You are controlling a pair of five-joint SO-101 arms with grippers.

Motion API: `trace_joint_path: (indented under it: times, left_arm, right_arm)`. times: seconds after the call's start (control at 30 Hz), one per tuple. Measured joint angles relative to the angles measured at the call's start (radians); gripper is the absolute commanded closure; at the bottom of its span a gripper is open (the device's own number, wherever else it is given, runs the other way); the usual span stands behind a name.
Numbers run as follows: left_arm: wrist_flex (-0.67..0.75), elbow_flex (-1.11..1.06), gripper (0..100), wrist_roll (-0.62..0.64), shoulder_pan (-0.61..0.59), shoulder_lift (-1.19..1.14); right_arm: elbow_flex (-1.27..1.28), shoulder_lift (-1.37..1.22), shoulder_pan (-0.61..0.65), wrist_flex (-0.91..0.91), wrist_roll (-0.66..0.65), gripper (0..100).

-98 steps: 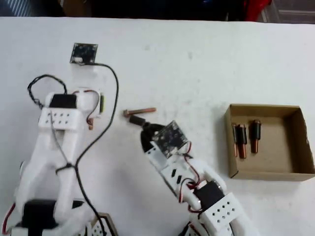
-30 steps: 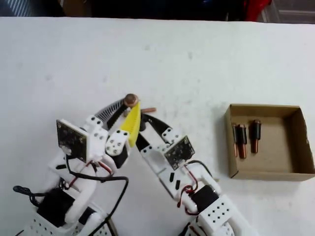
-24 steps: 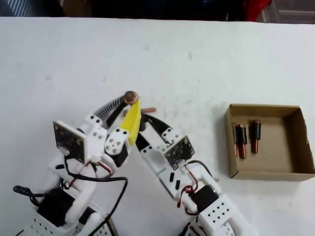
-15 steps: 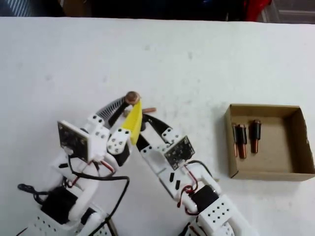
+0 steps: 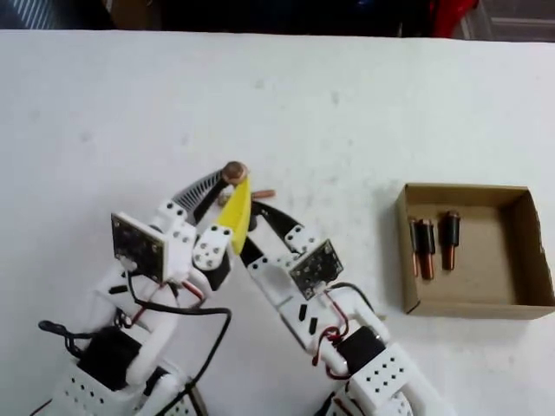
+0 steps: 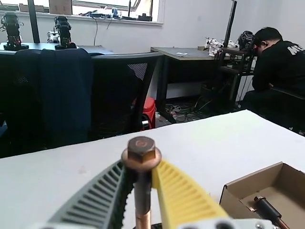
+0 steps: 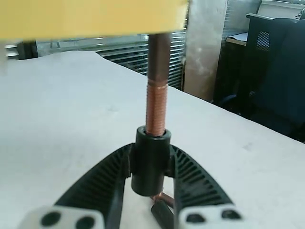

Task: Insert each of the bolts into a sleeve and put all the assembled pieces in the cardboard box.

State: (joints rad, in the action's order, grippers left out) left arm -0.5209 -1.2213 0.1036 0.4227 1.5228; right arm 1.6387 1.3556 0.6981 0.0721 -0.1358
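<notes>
Insertion step in hand: left end effector (image 6: 141, 167) clenched on upright copper bolt (image 7: 156, 95), threaded tip entering black sleeve (image 7: 149, 164) grasped by right end effector (image 7: 150, 155) over tabletop (image 5: 347, 104); next move likely needs straight seating, then transfer to cardboard box (image 5: 468, 308).

On my right wrist feed, my right gripper (image 7: 150, 160) has its black ribbed fingers (image 7: 100, 191) clamped around a black sleeve (image 7: 150, 174), which stands upright above the white table (image 7: 57, 119). A copper bolt (image 7: 156, 105) stands vertically, its threaded end inside the sleeve's top opening. The other arm's yellow finger (image 7: 90, 16) crosses the bolt's upper shank.
</notes>
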Motion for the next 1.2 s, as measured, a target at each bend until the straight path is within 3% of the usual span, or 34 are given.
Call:
trace_joint_path:
  times: [0.47, 0.73, 1.2]
  left_arm:
    - [-0.133, 0.0, 98, 0.052, -0.002, 0.0]
    - [-0.112, -0.112, 98, 0.084, 0.002, 0.002]
    - [-0.112, -0.118, 97, 0.089, -0.028, 0.002]
  right_arm:
    - [0.0, -0.002, 0.006, 0.0, -0.003, 97.9]
    - [0.0, -0.002, 0.006, 0.0, -0.002, 97.9]
    - [0.0, -0.002, 0.006, 0.0, -0.002, 97.9]
